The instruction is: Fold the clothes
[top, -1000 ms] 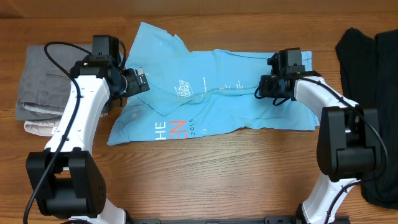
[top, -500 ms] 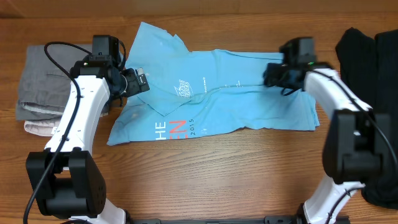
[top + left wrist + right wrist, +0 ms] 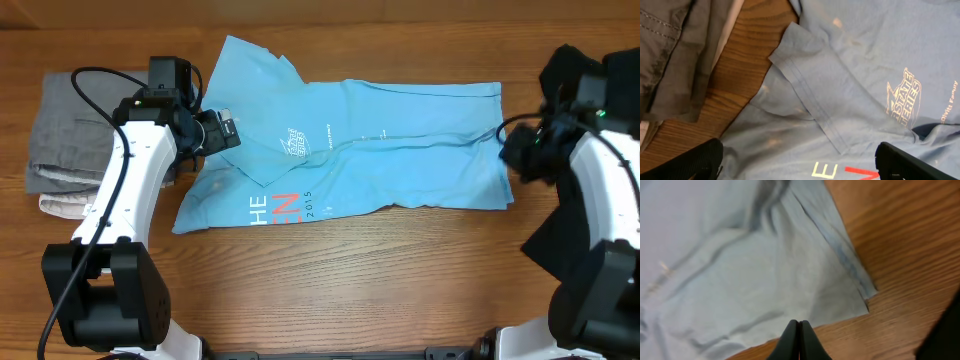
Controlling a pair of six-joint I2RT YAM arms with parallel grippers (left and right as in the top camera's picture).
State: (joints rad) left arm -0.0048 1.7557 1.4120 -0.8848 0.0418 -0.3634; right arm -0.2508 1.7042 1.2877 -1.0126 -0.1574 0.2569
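The light blue T-shirt lies partly folded across the table, small white logos up and red-and-white lettering at its lower left. My left gripper is open above the shirt's left part near a folded sleeve; its fingers frame the cloth without holding it. My right gripper is shut and empty, just off the shirt's right edge. In the right wrist view its fingertips hang over the table beside the shirt's hem corner.
A grey folded garment pile lies at the far left, also showing in the left wrist view. Black clothing lies at the right edge, under and behind my right arm. The wooden table stretches in front.
My right gripper has moved off the shirt's upper right part, going right and down past its right edge. The left arm has not moved.
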